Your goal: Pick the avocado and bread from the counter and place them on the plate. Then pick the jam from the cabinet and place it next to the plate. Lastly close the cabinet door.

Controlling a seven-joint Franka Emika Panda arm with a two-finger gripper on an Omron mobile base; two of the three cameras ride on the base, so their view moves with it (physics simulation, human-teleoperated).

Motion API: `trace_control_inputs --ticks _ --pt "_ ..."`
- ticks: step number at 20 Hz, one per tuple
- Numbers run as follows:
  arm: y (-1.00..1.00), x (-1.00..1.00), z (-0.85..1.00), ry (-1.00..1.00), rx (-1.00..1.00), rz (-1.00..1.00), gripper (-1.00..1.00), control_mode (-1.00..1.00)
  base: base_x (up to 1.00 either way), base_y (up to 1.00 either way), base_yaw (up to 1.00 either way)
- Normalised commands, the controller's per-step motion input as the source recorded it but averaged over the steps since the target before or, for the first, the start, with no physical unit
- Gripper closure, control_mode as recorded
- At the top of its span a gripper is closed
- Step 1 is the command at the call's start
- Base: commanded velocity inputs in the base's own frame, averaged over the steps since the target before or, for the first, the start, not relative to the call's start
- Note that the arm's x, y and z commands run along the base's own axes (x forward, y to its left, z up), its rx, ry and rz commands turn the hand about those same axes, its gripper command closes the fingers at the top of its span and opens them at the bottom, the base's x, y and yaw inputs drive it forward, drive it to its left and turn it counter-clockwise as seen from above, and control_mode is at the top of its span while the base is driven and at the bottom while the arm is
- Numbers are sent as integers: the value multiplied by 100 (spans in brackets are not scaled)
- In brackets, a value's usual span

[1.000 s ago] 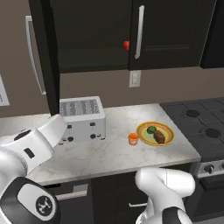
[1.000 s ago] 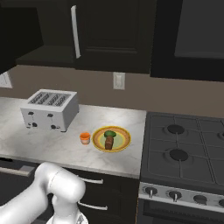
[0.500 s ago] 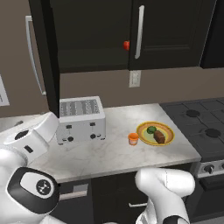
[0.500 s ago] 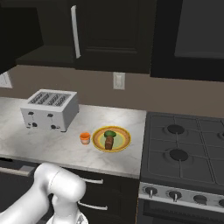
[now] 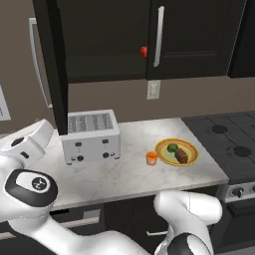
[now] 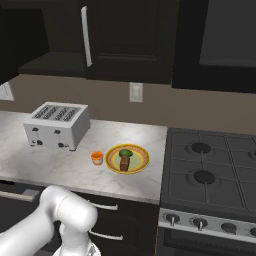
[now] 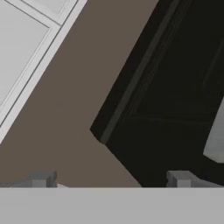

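Left base view shows the avocado [image 5: 172, 148] and the bread [image 5: 181, 156] already on the plate [image 5: 163, 149], and the jam [image 5: 152, 158] on the counter [image 5: 129, 172] just beside it. What is left, I judge, is closing the cabinet door [image 5: 54, 64], which stands open. Hand view shows the gripper [image 7: 111, 180] with tips apart, holding nothing, near the door corner

Home kitchen: marble counter [image 5: 124, 174], toaster [image 5: 91, 136], gas stove [image 6: 210, 172], dark wall cabinet [image 5: 107, 40], wall outlet [image 6: 135, 92].
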Motion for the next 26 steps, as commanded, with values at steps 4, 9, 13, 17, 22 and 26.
trace_control_inputs --ticks 4,9,13,17,22,26 --pt "37 37 2 -1 0 -5 -100 -100 0 0 0" --pt "20 47 3 0 0 -9 -100 -100 0 0 0" --pt "0 35 11 1 0 -14 -100 -100 0 0 0" --pt "0 25 12 0 0 -14 -100 -100 0 0 0" --pt "-9 5 17 3 0 -9 -100 -100 0 0 0" --pt "-39 0 8 4 0 -7 -100 -100 0 0 0"
